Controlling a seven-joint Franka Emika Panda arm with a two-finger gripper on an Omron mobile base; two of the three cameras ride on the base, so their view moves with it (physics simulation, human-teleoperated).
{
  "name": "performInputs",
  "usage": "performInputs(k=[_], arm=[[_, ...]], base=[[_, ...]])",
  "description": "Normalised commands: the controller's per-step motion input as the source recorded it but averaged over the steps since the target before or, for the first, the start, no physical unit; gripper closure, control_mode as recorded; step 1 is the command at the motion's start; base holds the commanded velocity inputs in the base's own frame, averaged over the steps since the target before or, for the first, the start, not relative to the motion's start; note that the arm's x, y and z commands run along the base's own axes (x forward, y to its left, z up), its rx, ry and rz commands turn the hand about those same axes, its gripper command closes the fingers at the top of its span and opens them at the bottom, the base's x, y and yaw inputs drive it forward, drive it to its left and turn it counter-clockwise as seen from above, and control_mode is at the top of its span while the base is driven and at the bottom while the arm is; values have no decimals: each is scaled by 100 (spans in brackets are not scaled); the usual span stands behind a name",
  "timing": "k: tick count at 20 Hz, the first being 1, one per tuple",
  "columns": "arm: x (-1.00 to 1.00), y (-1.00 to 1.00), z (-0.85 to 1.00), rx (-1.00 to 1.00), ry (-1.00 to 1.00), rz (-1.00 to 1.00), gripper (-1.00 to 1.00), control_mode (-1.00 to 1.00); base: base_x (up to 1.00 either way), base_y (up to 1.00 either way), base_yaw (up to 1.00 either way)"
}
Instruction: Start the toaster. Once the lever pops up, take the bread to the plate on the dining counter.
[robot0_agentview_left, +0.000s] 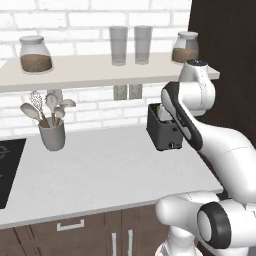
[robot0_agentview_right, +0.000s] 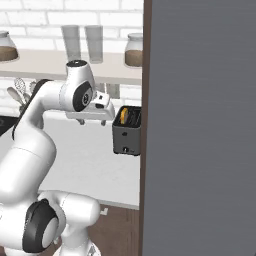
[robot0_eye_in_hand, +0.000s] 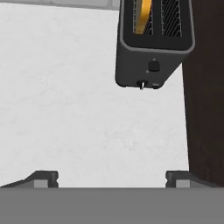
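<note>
The pincer (robot0_eye_in_hand: 112, 177) hangs spread and empty above the matt, speckled white desk (robot0_eye_in_hand: 65, 109). Beyond it the toaster (robot0_eye_in_hand: 153, 43), a boxy dark grey shell, stands at the desk's far right beside a dark wood panel (robot0_eye_in_hand: 205, 109). Its small lever (robot0_eye_in_hand: 153, 66) is probably stiff; press from above. The bread (robot0_eye_in_hand: 143, 15) sits in the left slot: light, crumbly, best pinched across its faces.

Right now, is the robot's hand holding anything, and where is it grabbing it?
Nothing is held. The hand is open above bare worktop, short of the toaster; the bread sits in its slot.
</note>
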Motion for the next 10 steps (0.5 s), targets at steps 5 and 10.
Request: performInputs(k=[5,10], arm=[[3,-12,-47,-9,-1,0,-100,-100],[34,-11,-36,-1,0,3,-100,-100]], base=[[0,0,0],[0,0,0]])
